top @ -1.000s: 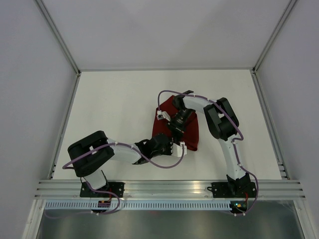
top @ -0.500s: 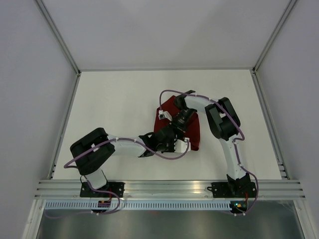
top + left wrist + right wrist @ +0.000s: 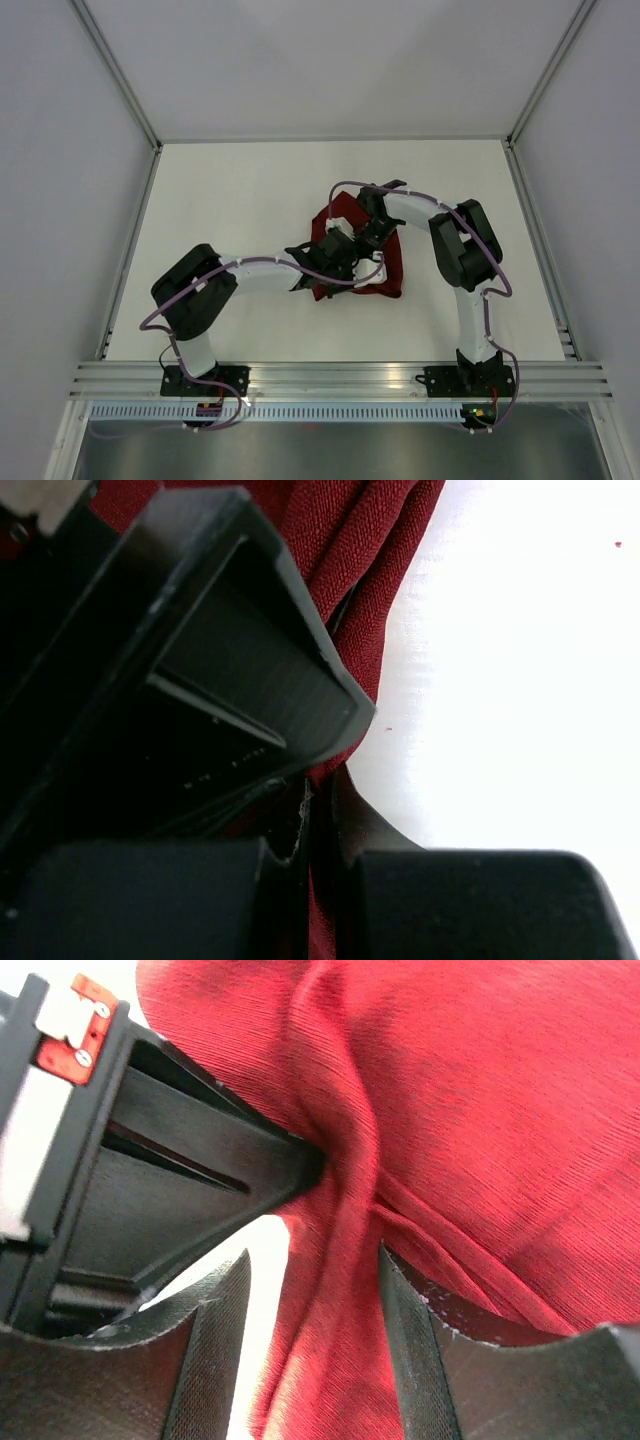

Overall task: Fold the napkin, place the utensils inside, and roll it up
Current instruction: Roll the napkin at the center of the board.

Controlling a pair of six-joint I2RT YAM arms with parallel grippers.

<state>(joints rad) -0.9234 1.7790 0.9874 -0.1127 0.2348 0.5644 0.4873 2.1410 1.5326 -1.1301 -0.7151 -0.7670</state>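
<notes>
The dark red napkin (image 3: pixel 391 268) lies bunched at the table's middle, with both grippers on it. My left gripper (image 3: pixel 336 256) reaches in from the left and is shut on a fold of the napkin (image 3: pixel 352 550); cloth runs between its closed jaws (image 3: pixel 322 865). My right gripper (image 3: pixel 372 233) comes from the back right. Its fingers stand open (image 3: pixel 312 1350) around a raised ridge of napkin (image 3: pixel 480 1110), not pressing it. The two grippers are almost touching. The utensils are hidden from every view.
The white table (image 3: pixel 230 200) is walled in by pale panels on the left, back and right. An aluminium rail (image 3: pixel 340 378) with both arm bases runs along the near edge. The right arm's elbow (image 3: pixel 465 245) hangs over the table to the napkin's right.
My left gripper has shut on a fold of the napkin. The right gripper's jaws have opened. The napkin has bunched together.
</notes>
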